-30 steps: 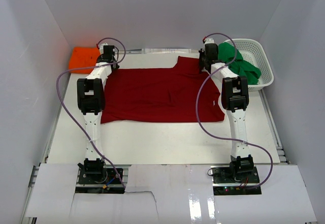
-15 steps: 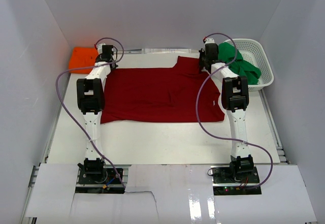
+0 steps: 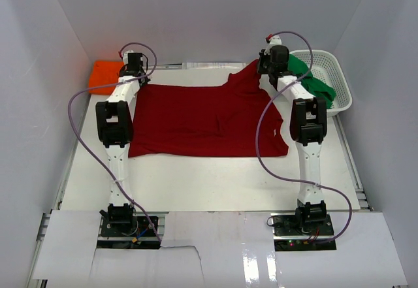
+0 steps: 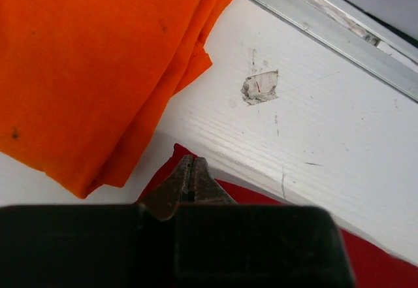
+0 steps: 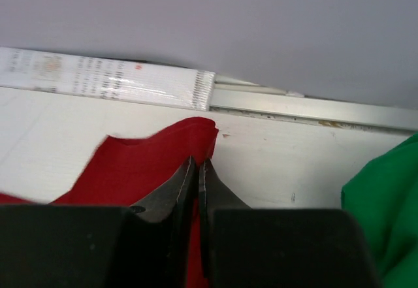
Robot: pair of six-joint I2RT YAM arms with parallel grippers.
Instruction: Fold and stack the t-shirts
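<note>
The dark red t-shirt (image 3: 202, 118) lies spread across the table's middle. My left gripper (image 3: 134, 74) is shut on its far left corner (image 4: 171, 164), right beside the folded orange t-shirt (image 3: 108, 74), which fills the left wrist view's upper left (image 4: 85, 59). My right gripper (image 3: 269, 66) is shut on the red shirt's far right corner (image 5: 157, 160) and holds it lifted off the table. The green t-shirt (image 3: 312, 82) hangs over the basket's near rim and shows at the right wrist view's edge (image 5: 385, 196).
A white lattice basket (image 3: 336, 72) stands at the back right. A metal rail (image 5: 313, 105) and a white strip (image 5: 98, 79) run along the back wall. White enclosure walls stand close on the left, back and right.
Both grippers have moved up with the red shirt's far corners. The right corner has risen off the table and the far edge is still slack.
</note>
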